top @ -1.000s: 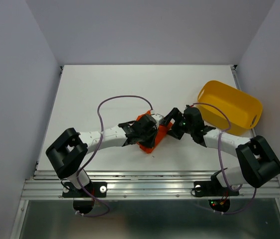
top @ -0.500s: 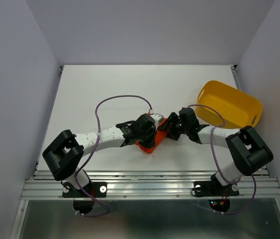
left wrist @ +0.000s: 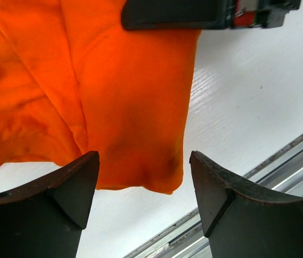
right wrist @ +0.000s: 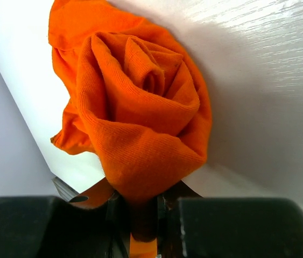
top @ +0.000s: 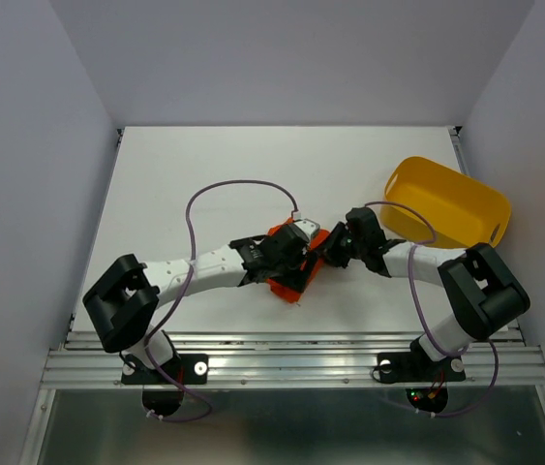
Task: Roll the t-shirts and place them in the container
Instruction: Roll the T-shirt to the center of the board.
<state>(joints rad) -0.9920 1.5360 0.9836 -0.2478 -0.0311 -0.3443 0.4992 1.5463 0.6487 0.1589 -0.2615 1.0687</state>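
The orange-red t-shirt (top: pixel 289 287) lies rolled into a bundle on the white table, between my two grippers. In the right wrist view its end shows as a tight spiral (right wrist: pixel 140 102), and my right gripper (right wrist: pixel 143 215) is shut on a fold of it. My left gripper (left wrist: pixel 143 161) hovers over the loose flat end of the t-shirt (left wrist: pixel 119 102), jaws wide open with nothing between them. From above, the left gripper (top: pixel 289 256) sits over the roll and the right gripper (top: pixel 330 249) meets it from the right. Most of the roll is hidden under them.
A yellow plastic tub (top: pixel 446 208) stands tilted at the right side of the table, behind the right arm. The metal rail (top: pixel 301 339) runs along the near table edge, close below the shirt. Purple cables loop over both arms.
My left gripper has opened and let go of the shirt. My right gripper has moved down and shut on the end of the roll.
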